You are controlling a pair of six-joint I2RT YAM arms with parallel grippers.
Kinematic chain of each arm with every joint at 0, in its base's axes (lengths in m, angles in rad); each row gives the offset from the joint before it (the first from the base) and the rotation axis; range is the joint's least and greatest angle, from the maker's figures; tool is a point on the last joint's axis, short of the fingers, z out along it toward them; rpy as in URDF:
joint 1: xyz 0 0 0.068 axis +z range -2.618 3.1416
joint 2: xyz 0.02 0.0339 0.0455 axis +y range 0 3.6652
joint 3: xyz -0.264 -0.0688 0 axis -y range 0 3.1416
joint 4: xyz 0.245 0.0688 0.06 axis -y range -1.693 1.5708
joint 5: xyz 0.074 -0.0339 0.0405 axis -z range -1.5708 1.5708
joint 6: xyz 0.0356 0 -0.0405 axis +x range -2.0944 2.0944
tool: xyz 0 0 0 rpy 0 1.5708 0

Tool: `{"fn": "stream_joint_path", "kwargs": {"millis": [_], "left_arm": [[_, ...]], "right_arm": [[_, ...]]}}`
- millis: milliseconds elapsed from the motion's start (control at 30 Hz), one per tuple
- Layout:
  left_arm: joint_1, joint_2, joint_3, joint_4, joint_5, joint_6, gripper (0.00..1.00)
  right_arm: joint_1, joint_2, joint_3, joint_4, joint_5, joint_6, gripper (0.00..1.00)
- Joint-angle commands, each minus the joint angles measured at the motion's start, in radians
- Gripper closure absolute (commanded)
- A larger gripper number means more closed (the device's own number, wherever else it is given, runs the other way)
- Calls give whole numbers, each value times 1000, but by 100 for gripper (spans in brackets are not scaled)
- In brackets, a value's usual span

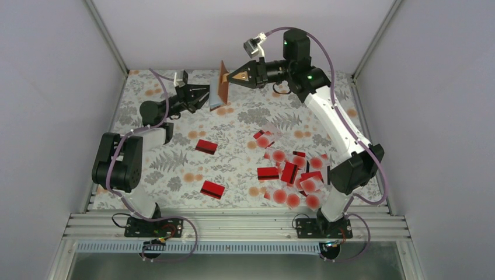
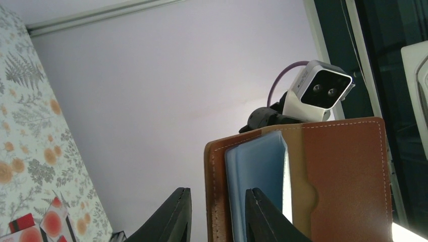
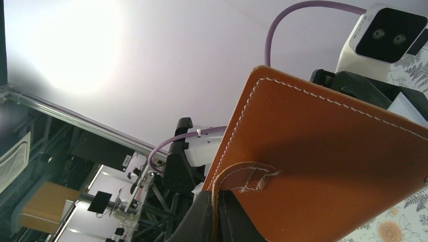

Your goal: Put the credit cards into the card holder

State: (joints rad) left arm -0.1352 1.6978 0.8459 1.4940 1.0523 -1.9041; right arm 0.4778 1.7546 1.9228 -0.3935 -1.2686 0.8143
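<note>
At the far left of the desk (image 1: 175,169) the left gripper (image 1: 201,96) reaches right toward the holder (image 1: 222,84), which stands on edge in the air over the far middle. In the left wrist view its jaws are apart, astride one edge of the holder. One finger is outside the brown leather and the other is in front of the pale blue inside. A sliver of gap shows on the outer side, so no pinch shows yet.

The right gripper (image 1: 236,76) comes in from the right. Its jaws are clamped on a small stitched leather flap on the holder's outer face, plain in the right wrist view.

The step in hand looks to be taking the holder between both arms to spread it open. To do this well, the left jaws should bite one leaf only. They should go past the stitching so they do not slip, and stay clear of the notched pocket mouth. The right grip is on a small flap and may slide off, so it should not pull until the left has hold.

The cards (image 1: 289,172) lie on the desk. Most are in a loose overlapping heap at the near right, and two red ones lie apart toward the middle. None shows in the holder. The pocket should end up facing where an arm can reach it.
</note>
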Motion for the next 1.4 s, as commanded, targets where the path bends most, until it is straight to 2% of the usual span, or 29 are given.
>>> {"fn": "stream_joint_path", "kwargs": {"millis": [0,167,333,467,533,600,633,667,733,767,800,867,933,1033,1233,1367], "left_arm": [[-9,-24,27,336,-35,-19,75],[-10,-39,16,336,-61,-27,82],[-10,-47,15,335,-62,-21,97],[-9,-60,-4,290,-61,13,98],[-6,-83,-16,212,-44,76,98],[-6,-127,-18,43,-2,199,98],[-6,-162,-6,-116,35,313,98],[-6,-205,19,-335,48,465,98],[-18,-284,162,-1133,-24,999,98],[-34,-282,260,-1432,-106,1225,98],[-53,-258,354,-1645,-182,1373,98],[-75,-195,475,-1891,-299,1498,98],[-89,-153,524,-2004,-401,1521,98],[-128,-104,560,-2091,-538,1521,98],[-212,-1,563,-2117,-605,1446,98],[-246,71,588,-2185,-698,1417,98]], "right_arm": [[10,11,33,-4,-26,-14,96],[11,17,28,-42,-33,-55,96],[10,23,15,-95,-29,-117,96],[1,22,-25,-177,9,-186,96],[-7,20,-59,-223,32,-218,89],[-15,19,-92,-287,88,-264,69],[-19,20,-106,-333,124,-290,61],[-25,24,-124,-376,166,-318,54],[-33,27,-170,-477,294,-362,39],[-33,34,-194,-521,382,-381,34],[-33,48,-210,-563,461,-396,32],[-34,62,-255,-597,556,-419,29],[-34,59,-306,-586,571,-433,27],[-35,48,-362,-553,575,-430,23],[-35,38,-440,-512,659,-403,21],[-34,36,-485,-541,795,-381,21]]}}
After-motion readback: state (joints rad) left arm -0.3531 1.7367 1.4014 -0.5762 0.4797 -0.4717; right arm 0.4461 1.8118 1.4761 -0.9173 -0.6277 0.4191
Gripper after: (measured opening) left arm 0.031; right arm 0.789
